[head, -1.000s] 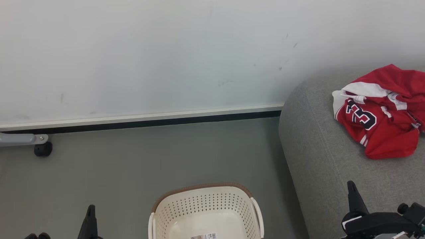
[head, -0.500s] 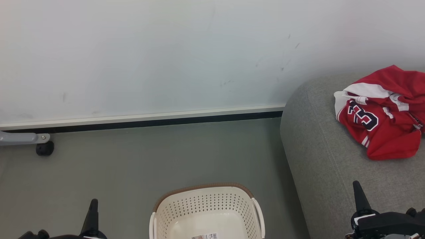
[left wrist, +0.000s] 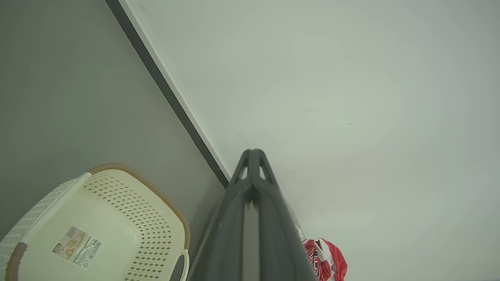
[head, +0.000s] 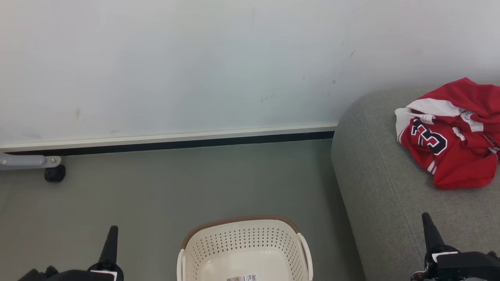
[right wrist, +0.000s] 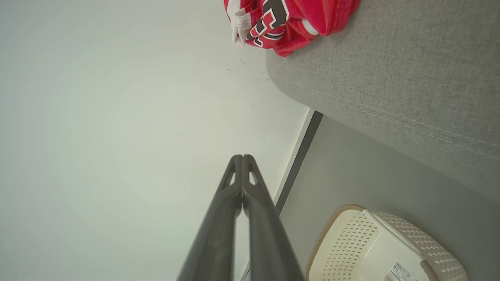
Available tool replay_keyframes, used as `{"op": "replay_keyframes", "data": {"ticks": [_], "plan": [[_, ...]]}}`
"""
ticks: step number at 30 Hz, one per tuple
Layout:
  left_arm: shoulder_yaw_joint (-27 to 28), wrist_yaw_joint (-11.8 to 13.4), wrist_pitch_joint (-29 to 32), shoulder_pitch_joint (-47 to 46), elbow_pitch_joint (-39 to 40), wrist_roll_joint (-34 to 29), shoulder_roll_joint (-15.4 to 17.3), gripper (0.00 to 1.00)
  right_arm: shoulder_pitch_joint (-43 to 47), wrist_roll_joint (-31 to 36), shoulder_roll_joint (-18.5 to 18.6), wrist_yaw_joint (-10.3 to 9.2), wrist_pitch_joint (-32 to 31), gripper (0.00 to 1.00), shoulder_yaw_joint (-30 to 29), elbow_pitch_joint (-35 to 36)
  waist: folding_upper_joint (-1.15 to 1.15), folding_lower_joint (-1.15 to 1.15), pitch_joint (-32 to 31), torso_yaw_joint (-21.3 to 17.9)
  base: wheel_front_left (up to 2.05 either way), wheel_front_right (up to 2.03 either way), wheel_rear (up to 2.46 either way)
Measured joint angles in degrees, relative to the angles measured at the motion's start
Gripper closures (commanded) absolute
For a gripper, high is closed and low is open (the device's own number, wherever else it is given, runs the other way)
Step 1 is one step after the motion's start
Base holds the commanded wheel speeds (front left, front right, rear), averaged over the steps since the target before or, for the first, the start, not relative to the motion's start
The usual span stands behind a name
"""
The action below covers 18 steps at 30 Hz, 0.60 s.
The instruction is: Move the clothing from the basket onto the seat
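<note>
The red clothing (head: 453, 136) with white panels and a navy number lies crumpled on the grey seat (head: 375, 187) at the right, also seen as clothing (right wrist: 289, 19) and clothing (left wrist: 326, 259). The cream basket (head: 244, 249) stands on the floor at bottom centre, holding nothing but a label on its bottom. My left gripper (head: 113, 232) points up at the lower left, shut with nothing in it. My right gripper (head: 426, 220) rises at the lower right over the seat's front part, shut and holding nothing. Both wrist views show fingers pressed together, left gripper (left wrist: 254, 152), right gripper (right wrist: 242, 158).
A white wall with a pale skirting board and dark strip (head: 168, 142) runs behind the grey floor (head: 175, 183). A grey metal leg with a black caster (head: 54, 173) sits at the far left by the wall.
Both grippers have drifted: the left has risen a little in the head view, the right has moved slightly right. The whole head picture has shifted slightly to the right. The clothing lies still.
</note>
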<state>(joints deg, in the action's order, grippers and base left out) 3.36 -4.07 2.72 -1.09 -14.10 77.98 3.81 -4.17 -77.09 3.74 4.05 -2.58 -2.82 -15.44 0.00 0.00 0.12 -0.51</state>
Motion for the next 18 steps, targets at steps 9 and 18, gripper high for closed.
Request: {"op": "replay_keyframes", "data": {"ticks": [9,18], "plan": [[0.8,-1.3,1.7,-1.4,-0.7,5.6,-0.5,1.0,-0.2,-6.5,-0.5,1.09,-1.7,1.0,-2.1,-0.3,0.0,0.0,0.0,0.2,0.0,0.0,0.0],[1.6,-2.5,3.3,-2.6,-1.6,11.9,-1.1,1.0,-0.7,-12.9,-1.0,2.5,-3.4,1.0,-4.3,-0.6,0.0,0.0,-0.1,0.5,0.0,0.0,0.0]]}}
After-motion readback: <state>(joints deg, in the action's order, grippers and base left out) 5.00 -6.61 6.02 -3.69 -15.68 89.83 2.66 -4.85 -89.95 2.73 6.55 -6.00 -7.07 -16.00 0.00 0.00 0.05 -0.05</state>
